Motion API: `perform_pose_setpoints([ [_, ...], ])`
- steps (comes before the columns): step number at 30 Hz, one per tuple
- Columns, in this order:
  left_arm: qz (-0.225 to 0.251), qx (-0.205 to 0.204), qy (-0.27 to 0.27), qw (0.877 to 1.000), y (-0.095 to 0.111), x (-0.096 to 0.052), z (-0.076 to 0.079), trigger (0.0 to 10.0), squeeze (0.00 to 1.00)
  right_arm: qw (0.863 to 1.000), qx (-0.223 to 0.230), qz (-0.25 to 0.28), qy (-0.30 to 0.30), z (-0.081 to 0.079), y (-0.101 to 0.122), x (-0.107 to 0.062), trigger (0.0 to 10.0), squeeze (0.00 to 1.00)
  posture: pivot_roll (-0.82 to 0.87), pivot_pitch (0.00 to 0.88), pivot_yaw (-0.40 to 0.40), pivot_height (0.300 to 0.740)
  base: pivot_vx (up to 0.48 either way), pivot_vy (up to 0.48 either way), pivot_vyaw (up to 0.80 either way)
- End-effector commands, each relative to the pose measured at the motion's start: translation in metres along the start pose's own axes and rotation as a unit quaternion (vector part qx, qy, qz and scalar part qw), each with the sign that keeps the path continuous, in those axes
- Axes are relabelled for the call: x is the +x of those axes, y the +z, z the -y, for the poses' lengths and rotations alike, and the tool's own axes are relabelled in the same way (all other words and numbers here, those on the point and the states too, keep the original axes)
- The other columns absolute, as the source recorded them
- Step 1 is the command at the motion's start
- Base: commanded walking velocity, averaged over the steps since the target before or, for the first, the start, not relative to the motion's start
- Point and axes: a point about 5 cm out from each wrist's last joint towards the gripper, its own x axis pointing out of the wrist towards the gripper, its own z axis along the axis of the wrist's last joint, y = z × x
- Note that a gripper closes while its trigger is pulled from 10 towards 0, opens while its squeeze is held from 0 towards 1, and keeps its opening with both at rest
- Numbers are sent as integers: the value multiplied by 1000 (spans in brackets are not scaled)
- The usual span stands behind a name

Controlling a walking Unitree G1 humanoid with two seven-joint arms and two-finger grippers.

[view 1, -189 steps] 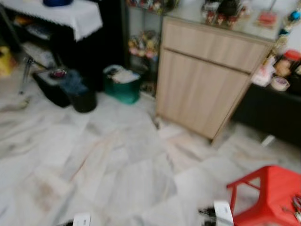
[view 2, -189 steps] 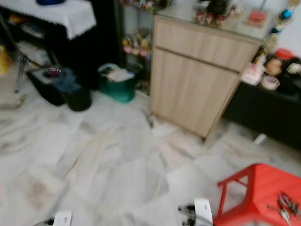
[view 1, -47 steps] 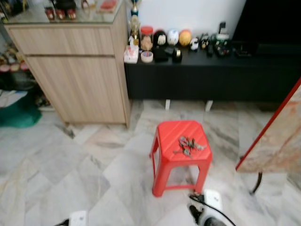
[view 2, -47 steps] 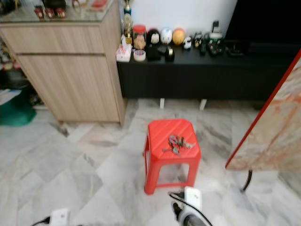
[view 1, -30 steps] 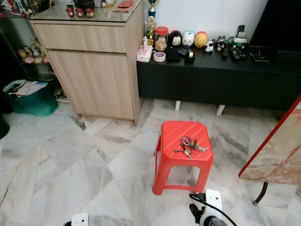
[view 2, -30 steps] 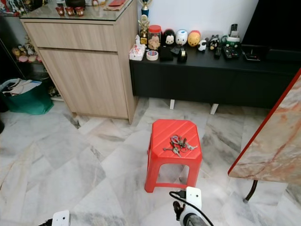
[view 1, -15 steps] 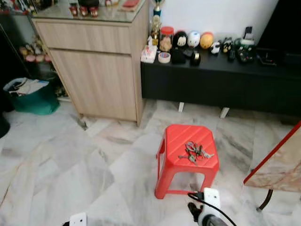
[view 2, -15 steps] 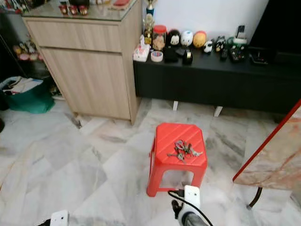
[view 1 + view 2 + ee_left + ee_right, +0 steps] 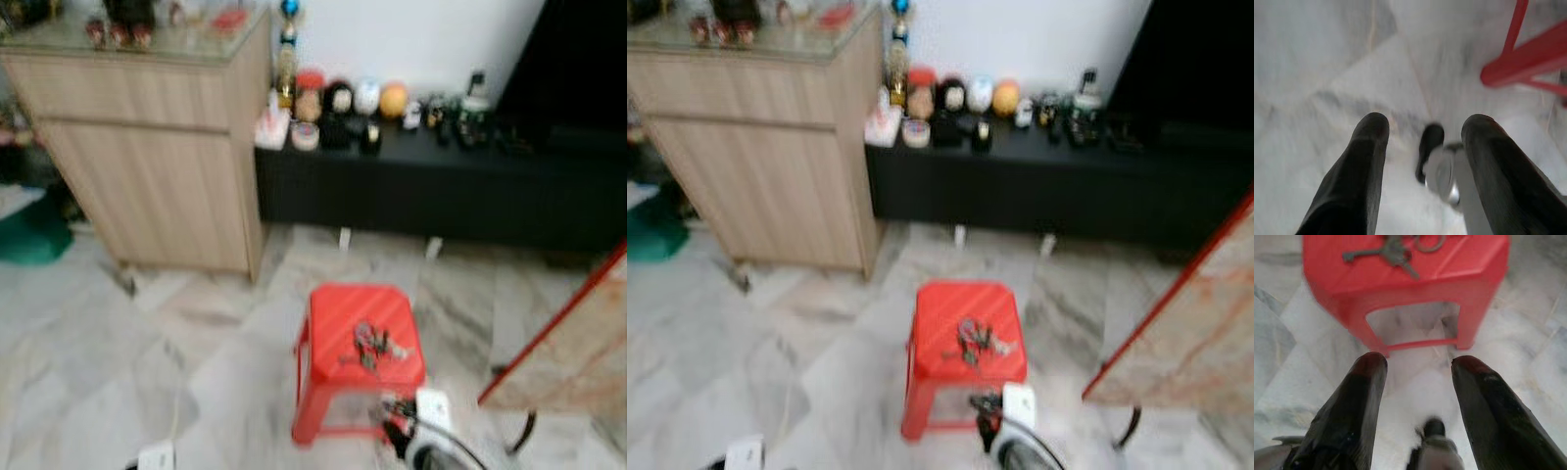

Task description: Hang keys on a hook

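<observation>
Keys lie in a bunch on top of the red stool, out on the marble floor before the black console. Right gripper hangs low just short of the stool, fingers spread apart and empty; left gripper hangs over the floor beside the stool, fingers parted too.

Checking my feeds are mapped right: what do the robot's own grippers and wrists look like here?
Each gripper, left and right, has two long, rounded black fingers, glossy and tapering to blunt tips. At the head view's bottom edge the right wrist shows a white block with a black cable looping off it.
</observation>
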Motion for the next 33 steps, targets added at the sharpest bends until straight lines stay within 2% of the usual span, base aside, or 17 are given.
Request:
perform_pose_setpoints([
  [1, -15, -1, -6, 1000, -8, -1, 5, 10000, 0, 1000, -4, -1, -14, 11, -3, -2, 10000, 0, 113, 50, -44, 740, 315, 0, 800],
  [7, -15, -2, -5, 1000, -8, -1, 5, 10000, 0, 1000, 7, -6, -5, 9, -5, -2, 10000, 0, 113, 50, -44, 740, 312, 0, 681],
  [14, -3, -5, -3, 1000, -5, -1, 6, 10000, 0, 1000, 14, 0, -10, 10, -4, -2, 10000, 0, 115, 50, -45, 740, 131, 0, 0],
  [16, 13, -17, -6, 1000, -1, -1, 7, 10000, 0, 1000, 14, 6, -11, 10, -3, -2, 10000, 0, 115, 50, -45, 740, 0, 0, 0],
  [18, 60, -24, -18, 998, 15, 1, 8, 10000, 0, 999, 9, 31, -17, 11, 1, -3, 10000, 0, 112, 51, -44, 740, 0, 0, 0],
  [19, 60, -24, -18, 998, 15, 1, 8, 10000, 0, 999, 9, 31, -17, 11, 1, -3, 10000, 0, 112, 51, -44, 740, 0, 0, 0],
  [21, 129, -10, -26, 991, 39, 1, 9, 10000, 0, 998, 3, 56, -6, 10, 5, -3, 10000, 0, 111, 53, -47, 740, 0, 0, 0],
  [22, 129, -10, -26, 991, 39, 1, 9, 10000, 0, 998, 3, 56, -6, 10, 5, -3, 10000, 0, 111, 53, -47, 740, 0, 0, 0],
  [25, 175, -12, -32, 984, 58, 1, 10, 10000, 0, 996, 10, 84, 0, 9, 10, -4, 10000, 0, 115, 54, -48, 740, 0, 0, 0],
  [29, 259, -7, -51, 965, 84, -5, 16, 10000, 0, 993, 13, 120, 2, 9, 14, -6, 10000, 0, 101, 51, -46, 740, 0, 0, 0],
  [31, 292, -13, -55, 955, 91, -9, 18, 10000, 0, 978, -34, 208, 11, 5, 63, -6, 10000, 0, 101, 52, -47, 740, 0, 0, 0],
  [33, 331, -14, -60, 942, 96, -16, 23, 10000, 0, 961, -44, 270, 24, -1, 88, -10, 10000, 0, 99, 50, -46, 740, 0, 0, 0],
])
